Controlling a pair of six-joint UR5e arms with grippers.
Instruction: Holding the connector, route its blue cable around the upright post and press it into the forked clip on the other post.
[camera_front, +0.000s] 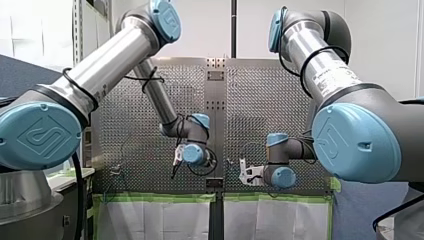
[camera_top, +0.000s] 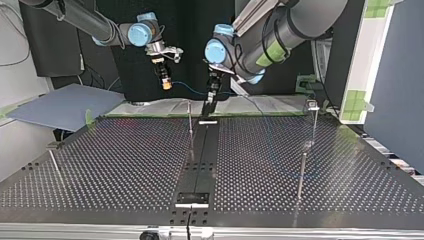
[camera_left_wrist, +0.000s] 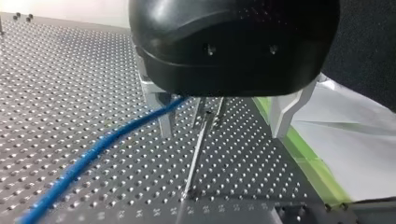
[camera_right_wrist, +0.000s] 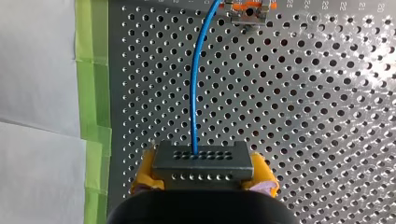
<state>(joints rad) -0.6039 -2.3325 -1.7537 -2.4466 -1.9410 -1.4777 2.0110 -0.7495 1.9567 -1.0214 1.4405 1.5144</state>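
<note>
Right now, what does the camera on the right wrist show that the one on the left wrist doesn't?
Only the right wrist view: the grey connector clamped between the right tool's yellow pads, with an orange-marked fitting ahead. Only the left wrist view: the left tool, fingers spread, and a thin upright post seen between them. Both: the blue cable, the perforated table and green tape.
</note>
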